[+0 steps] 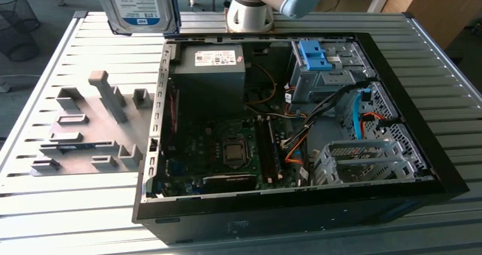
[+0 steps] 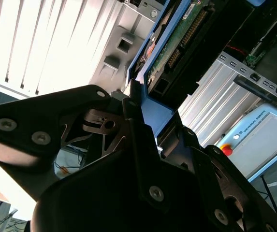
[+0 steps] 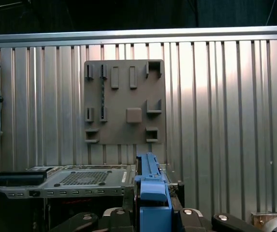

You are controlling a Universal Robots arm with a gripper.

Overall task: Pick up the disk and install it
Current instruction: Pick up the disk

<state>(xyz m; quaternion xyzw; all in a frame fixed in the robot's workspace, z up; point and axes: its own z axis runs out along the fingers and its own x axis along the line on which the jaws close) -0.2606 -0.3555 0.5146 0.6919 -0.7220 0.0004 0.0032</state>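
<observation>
The gripper [image 2: 147, 105] is clamping the disk [image 2: 173, 50] by its blue bracket [image 2: 158, 115], with the green circuit board [image 2: 185, 28] facing the camera. Beyond it, a slatted metal table [image 2: 32, 43], a grey fixture plate [image 2: 121, 36] and a teach pendant [image 2: 261, 130] are lying.

The fixture plate [image 1: 83, 136] lay at the exterior view's left of the computer case [image 1: 301, 210], the arm base [image 1: 249, 12] stood behind it, and the disk [image 1: 139, 7] hung above its far corner.

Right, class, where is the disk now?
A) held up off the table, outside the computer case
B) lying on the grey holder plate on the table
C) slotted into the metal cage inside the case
A: the disk hangs above the table, clamped in the gripper, as the second wrist view shows.
</observation>
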